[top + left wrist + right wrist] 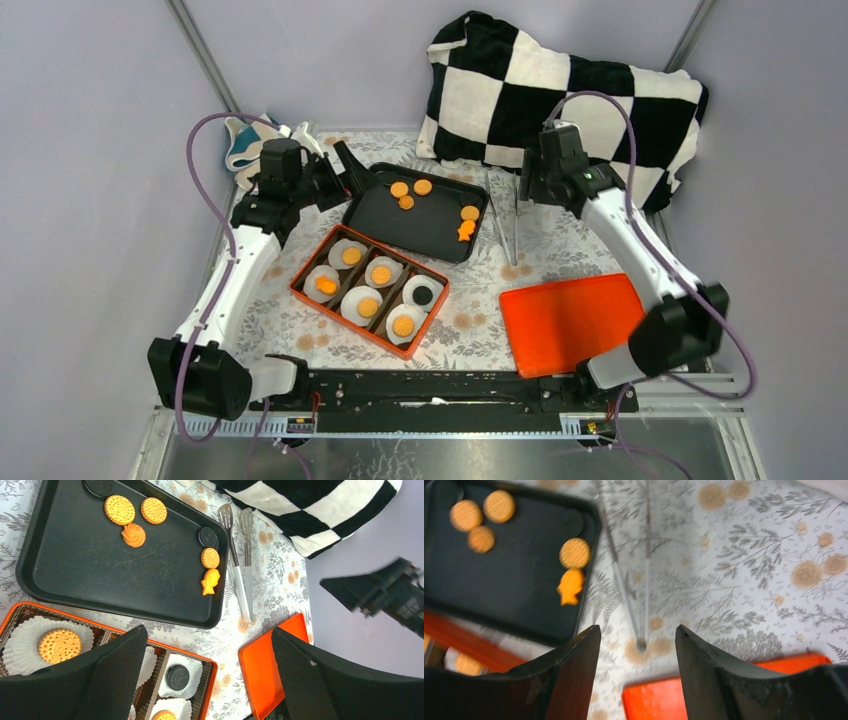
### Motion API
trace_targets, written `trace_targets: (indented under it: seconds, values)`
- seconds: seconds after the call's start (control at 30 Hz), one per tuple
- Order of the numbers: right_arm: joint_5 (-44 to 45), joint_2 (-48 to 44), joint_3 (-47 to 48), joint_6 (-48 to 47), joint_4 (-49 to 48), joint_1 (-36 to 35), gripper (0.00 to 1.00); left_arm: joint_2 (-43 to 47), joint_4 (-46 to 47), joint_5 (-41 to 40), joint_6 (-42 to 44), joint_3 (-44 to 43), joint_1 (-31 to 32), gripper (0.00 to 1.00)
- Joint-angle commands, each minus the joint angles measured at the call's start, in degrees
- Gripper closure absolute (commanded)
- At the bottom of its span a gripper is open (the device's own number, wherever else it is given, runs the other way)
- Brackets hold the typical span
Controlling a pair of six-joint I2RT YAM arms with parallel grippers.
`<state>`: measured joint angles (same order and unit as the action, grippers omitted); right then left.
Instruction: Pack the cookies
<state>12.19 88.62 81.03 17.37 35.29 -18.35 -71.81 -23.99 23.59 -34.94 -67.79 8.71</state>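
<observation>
Orange box (342, 326): sat just beside the black tray (100, 575); each of its six paper liners (20, 645) carried a cookie (one of them dark).
Cookies (399, 189): five orange ones lay on the tray, the fish-shaped cookie (210, 581) by its right rim.
Left gripper (209, 630): jaws spread wide and empty, above the tray's left end.
Right gripper (638, 630): jaws apart and empty, over the tongs (247, 607) lying on the cloth (749, 605).
Advice: probably the tongs came next; centre the jaws across both arms, descend straight, squeeze gently.
</observation>
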Motion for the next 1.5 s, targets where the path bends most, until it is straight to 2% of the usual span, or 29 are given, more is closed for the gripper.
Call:
trace_targets:
  seconds: [0.0, 0.2, 0.33, 0.43, 0.67, 0.83, 0.97, 1.03, 1.17, 1.3, 1.4, 1.47]
  values:
    - [-6.7, -7.5, -8.3, -0.5, 7.3, -6.2, 0.37, 0.7, 0.3, -2.5, 1.8, -1.0, 1.8, 0.03]
    - [-6.6, -16.2, -24.3, 11.6, 13.4, -21.3, 0.33, 1.2, 0.6, -3.7, 1.3, 0.8, 4.9, 0.03]
    - [-7.7, -20.3, -35.1, 18.3, 11.2, -24.0, 0.34, 1.9, 0.9, -4.2, 0.9, 1.1, 6.6, 0.03]
    - [-7.4, -21.1, -39.6, 19.7, 10.8, -24.1, 0.35, 2.6, 0.9, -4.1, 0.9, 1.5, 7.0, 0.03]
    - [-10.8, -19.3, -42.8, 22.7, 8.1, -26.3, 0.43, 3.6, 0.9, -3.9, 0.7, 2.9, 7.2, 0.03]
    - [-10.9, -20.3, -42.3, 25.1, 7.7, -29.2, 0.42, 4.0, 1.3, -3.8, 0.8, 4.2, 7.3, 0.03]
    - [-11.9, -16.5, -42.9, 24.6, 5.9, -30.2, 0.42, 3.4, 2.3, -3.2, 0.3, 4.9, 7.4, 0.03]
    - [-11.9, -12.8, -43.4, 24.5, 4.7, -30.6, 0.49, 3.3, 2.5, -3.1, 0.1, 5.1, 7.6, 0.03]
    - [-10.6, -7.0, -43.0, 24.3, 2.2, -31.1, 0.73, 3.3, 2.8, -3.2, 0.2, 5.4, 8.0, 0.03]
    - [-8.0, -4.2, -40.0, 23.4, 2.4, -31.4, 0.92, 2.4, 3.9, -2.6, 0.1, 6.0, 9.4, 0.03]
    - [-4.8, -5.6, -35.7, 21.6, 3.9, -33.2, 1.00, 1.2, 6.1, -1.8, -0.8, 6.8, 12.1, 0.03]
    - [-4.4, -7.5, -32.8, 19.6, 4.6, -33.5, 1.00, 0.0, 8.8, -0.1, -1.4, 7.9, 13.9, 0.03]
